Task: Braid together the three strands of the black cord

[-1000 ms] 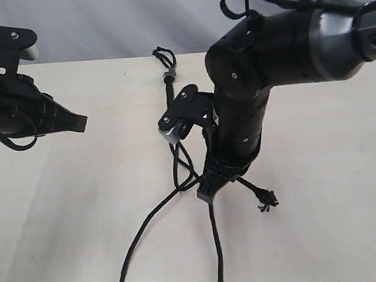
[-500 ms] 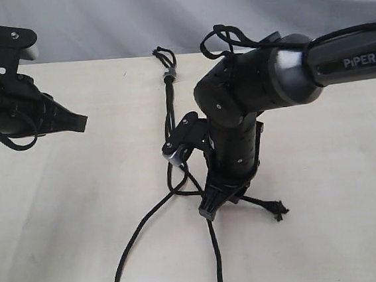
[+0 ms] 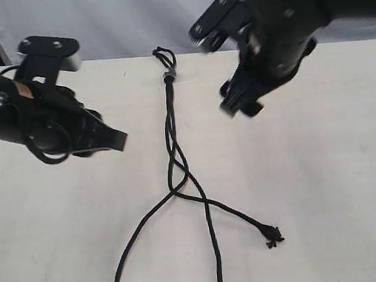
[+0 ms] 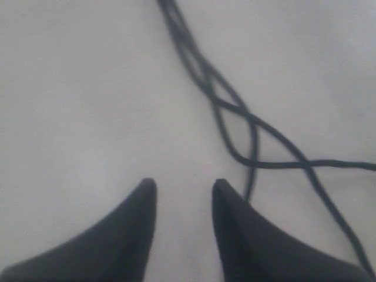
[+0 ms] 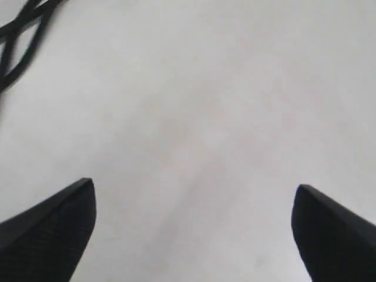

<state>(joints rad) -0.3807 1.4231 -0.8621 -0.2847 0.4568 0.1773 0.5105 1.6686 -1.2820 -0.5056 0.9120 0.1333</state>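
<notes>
The black cord (image 3: 168,119) lies on the table (image 3: 326,188), running from its knot (image 3: 168,76) at upper centre of the exterior view down the middle. The three strands (image 3: 215,245) cross loosely a few times, then fan out toward the lower edge. The left gripper (image 4: 183,188) moves at the left, fingers parted and empty. The right gripper (image 5: 194,191), at upper right, is spread wide and also empty. This looks like a quick move between crossings. The next move calls for pinching an outer strand below the last crossing and carrying it over the middle one.

Pale table (image 3: 324,168) carries the black cord (image 3: 167,116), flat; its three strands (image 3: 213,245) cross loosely, ends splayed.
</notes>
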